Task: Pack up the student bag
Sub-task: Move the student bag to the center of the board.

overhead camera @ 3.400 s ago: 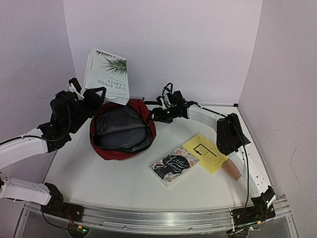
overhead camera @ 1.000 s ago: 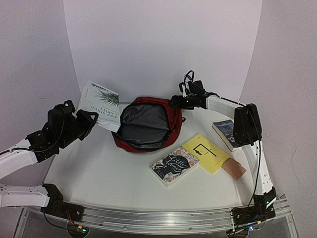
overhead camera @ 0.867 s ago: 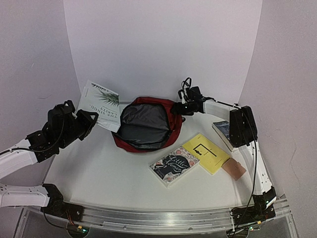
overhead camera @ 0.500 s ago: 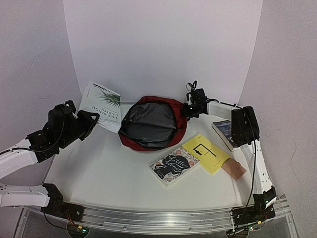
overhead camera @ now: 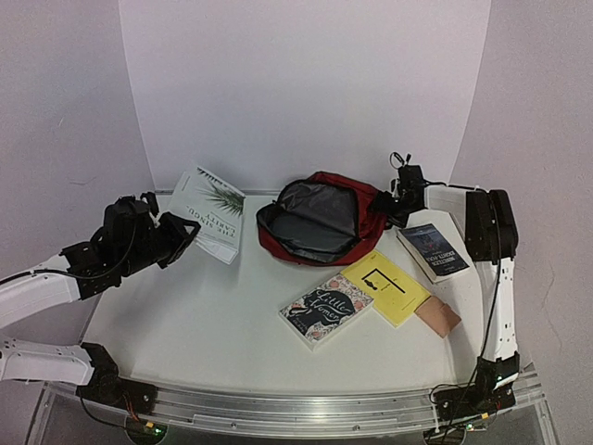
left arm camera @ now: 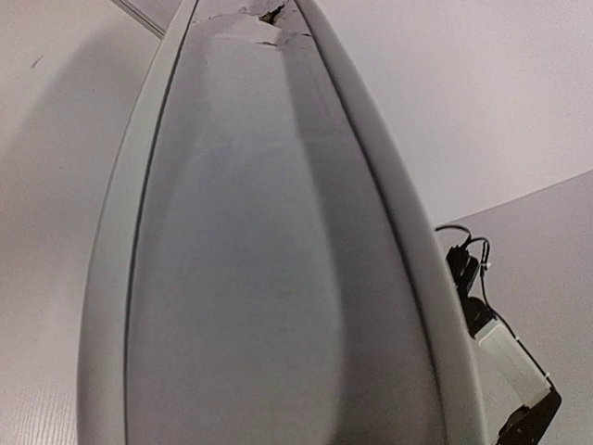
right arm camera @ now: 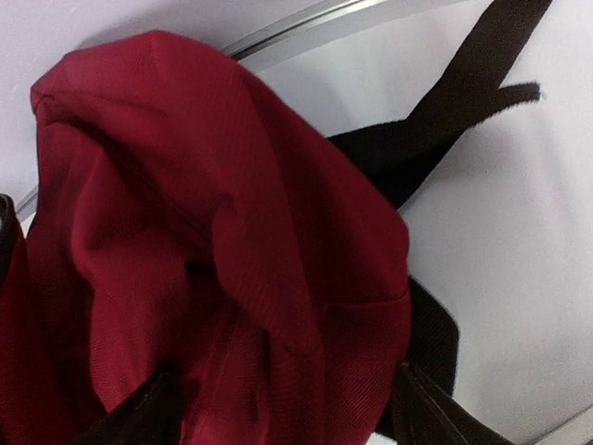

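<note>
The student bag [overhead camera: 320, 222] is a dark red backpack lying at the back centre with its mouth open and its grey lining showing. My right gripper [overhead camera: 394, 199] is at the bag's right edge. In the right wrist view its fingers [right arm camera: 139, 417] stand wide apart, with a bulge of red bag fabric [right arm camera: 232, 232] between them and black straps [right arm camera: 463, 102] behind. My left gripper [overhead camera: 185, 232] is shut on the lower edge of a white book with a palm leaf cover [overhead camera: 215, 211], held tilted left of the bag. The book's page edge [left arm camera: 278, 278] fills the left wrist view.
Right of the bag lies a dark blue book [overhead camera: 434, 250]. In front of the bag lie a yellow book [overhead camera: 384, 286], a dark floral book [overhead camera: 326, 309] and a tan flat object [overhead camera: 437, 317]. The white back wall stands close behind the bag.
The bag has slid to the right along the back of the table together with my right gripper. My left arm has carried the white book a little to the right.
</note>
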`<state>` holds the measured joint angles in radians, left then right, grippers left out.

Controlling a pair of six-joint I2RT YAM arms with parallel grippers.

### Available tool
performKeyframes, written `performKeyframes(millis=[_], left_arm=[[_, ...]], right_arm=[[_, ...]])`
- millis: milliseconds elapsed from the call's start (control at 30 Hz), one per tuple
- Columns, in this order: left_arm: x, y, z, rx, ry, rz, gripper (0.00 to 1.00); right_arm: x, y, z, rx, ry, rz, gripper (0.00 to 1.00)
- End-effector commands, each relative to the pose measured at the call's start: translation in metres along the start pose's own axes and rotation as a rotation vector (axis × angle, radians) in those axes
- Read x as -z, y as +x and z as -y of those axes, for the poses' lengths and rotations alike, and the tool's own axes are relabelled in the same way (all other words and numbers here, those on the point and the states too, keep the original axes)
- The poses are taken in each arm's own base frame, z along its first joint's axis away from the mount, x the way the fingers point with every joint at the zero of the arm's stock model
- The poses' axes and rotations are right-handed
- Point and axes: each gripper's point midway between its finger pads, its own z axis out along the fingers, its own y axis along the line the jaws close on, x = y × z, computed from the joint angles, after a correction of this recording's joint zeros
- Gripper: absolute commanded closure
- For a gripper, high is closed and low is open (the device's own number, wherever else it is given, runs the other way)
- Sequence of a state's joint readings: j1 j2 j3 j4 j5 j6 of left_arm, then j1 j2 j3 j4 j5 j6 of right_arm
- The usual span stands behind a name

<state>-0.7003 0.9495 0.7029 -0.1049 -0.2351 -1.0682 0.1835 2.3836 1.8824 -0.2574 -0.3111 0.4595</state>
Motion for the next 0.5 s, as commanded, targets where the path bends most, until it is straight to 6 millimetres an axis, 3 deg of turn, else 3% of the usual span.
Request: performKeyframes(millis=[0,133,233,467], left_arm=[[-0.001,0.008,0.053,-0.047,0.193,-0.097,1.0],[-0.01,0.031,0.07,-0.074,0.273,-0.223,1.0],[-0.014,0.036,0.075,-0.088,0.284,-0.253,1.0],[-0.018,0.034,0.078,-0.091,0.279,-0.249,1.0]], right_arm=[[0.065,-0.04,-0.065,0.144,-0.141,0.103,0.06],[0.087,-0.055,-0.091,0.173,-0.245,0.123,0.02],[0.09,-0.057,-0.108,0.159,-0.321,0.105,0.02],[0.074,-0.059,-0.108,0.148,-0.315,0.1,0.02]])
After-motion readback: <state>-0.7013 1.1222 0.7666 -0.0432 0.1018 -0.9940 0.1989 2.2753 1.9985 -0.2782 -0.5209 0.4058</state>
